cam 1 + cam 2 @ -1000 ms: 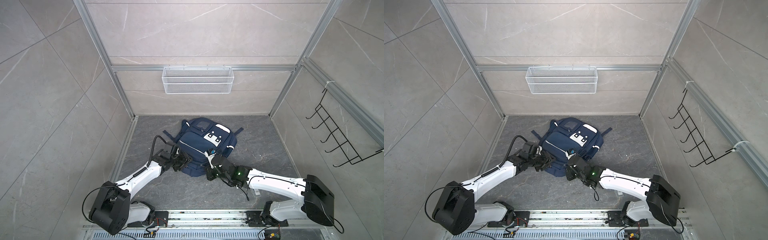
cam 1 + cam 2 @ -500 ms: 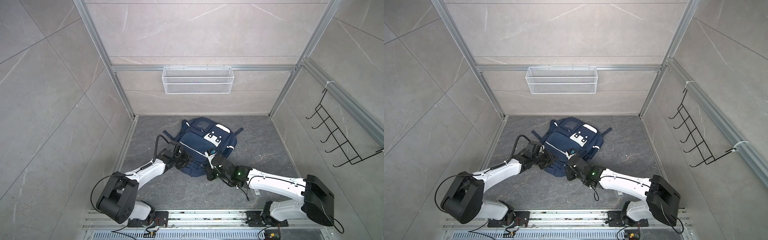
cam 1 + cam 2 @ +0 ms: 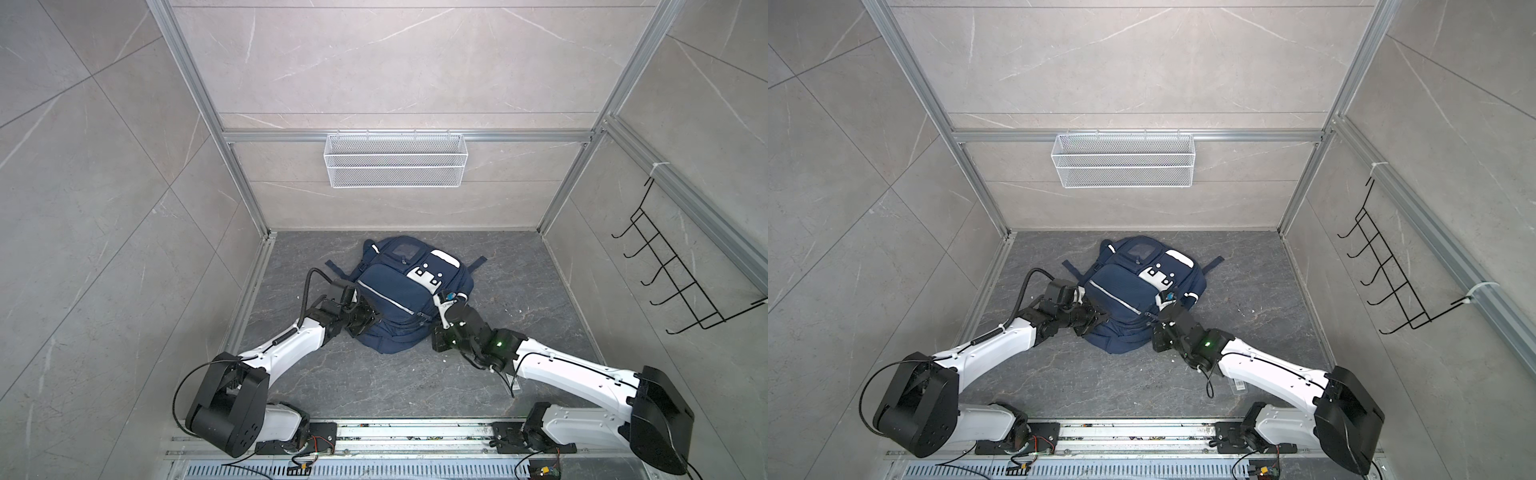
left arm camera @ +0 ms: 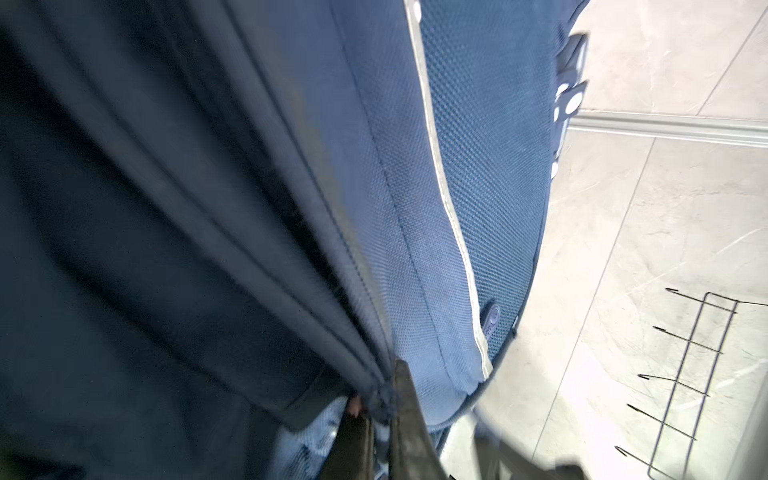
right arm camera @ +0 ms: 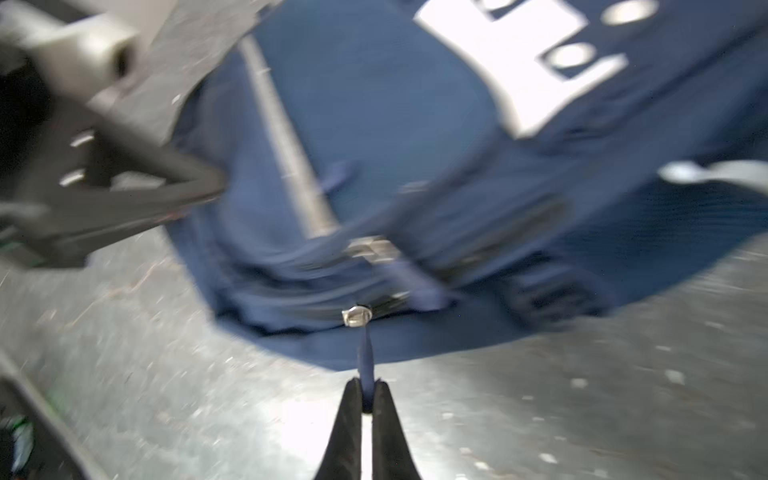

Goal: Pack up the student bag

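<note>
Pinching the blue zipper pull (image 5: 365,353), the right gripper (image 5: 365,390) looks set to drag it; the left gripper (image 4: 380,405) nips a seam (image 4: 361,332) — likely an anchor — on the student bag (image 3: 395,299), lying on the table (image 3: 374,382) toward its back edge.

From my console I see a dark grey marbled stone floor (image 3: 374,374) boxed in by pale beige marble-look tiled walls (image 3: 395,62) set in silver aluminium framing (image 3: 270,136). A white wire-mesh basket (image 3: 394,166) hangs on the back rail, and a black wire rack with 5 hooks (image 3: 681,262) hangs on the right wall.
</note>
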Action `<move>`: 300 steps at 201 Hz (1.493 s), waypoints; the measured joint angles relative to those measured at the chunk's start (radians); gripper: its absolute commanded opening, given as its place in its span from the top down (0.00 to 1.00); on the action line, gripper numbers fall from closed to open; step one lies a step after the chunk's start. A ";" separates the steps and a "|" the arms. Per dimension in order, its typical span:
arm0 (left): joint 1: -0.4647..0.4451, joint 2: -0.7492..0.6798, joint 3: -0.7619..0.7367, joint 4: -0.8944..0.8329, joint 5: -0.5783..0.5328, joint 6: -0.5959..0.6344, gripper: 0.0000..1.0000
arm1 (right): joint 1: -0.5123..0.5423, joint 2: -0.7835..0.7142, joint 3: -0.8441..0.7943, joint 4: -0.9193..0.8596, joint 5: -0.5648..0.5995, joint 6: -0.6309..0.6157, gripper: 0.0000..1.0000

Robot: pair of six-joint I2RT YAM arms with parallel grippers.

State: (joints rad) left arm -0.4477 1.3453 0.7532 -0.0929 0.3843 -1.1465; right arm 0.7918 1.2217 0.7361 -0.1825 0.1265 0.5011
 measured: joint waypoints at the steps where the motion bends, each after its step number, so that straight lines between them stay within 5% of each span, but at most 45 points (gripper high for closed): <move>1: 0.001 -0.002 0.000 -0.001 0.002 0.001 1.00 | -0.009 0.000 0.000 0.000 -0.003 0.000 1.00; 79: 0.011 -0.047 -0.026 -0.037 0.013 0.038 1.00 | -0.207 0.136 0.080 -0.032 -0.060 0.000 1.00; 116: 0.016 -0.047 -0.027 -0.046 0.013 0.058 1.00 | -0.217 0.116 0.075 -0.045 -0.105 -0.020 0.87; 167: 0.023 -0.043 -0.028 -0.065 0.010 0.074 1.00 | -0.237 -0.011 0.022 -0.047 -0.203 -0.044 0.49; 224: 0.020 -0.029 -0.028 -0.066 0.009 0.081 1.00 | -0.196 0.052 0.019 0.087 -0.378 -0.047 0.39; 300: 0.020 -0.029 -0.028 -0.066 0.009 0.081 1.00 | -0.164 0.243 0.021 0.211 -0.458 -0.050 0.32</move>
State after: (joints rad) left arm -0.4278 1.3167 0.7250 -0.1589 0.3931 -1.0653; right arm 0.6281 1.4643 0.7570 0.0280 -0.3317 0.4511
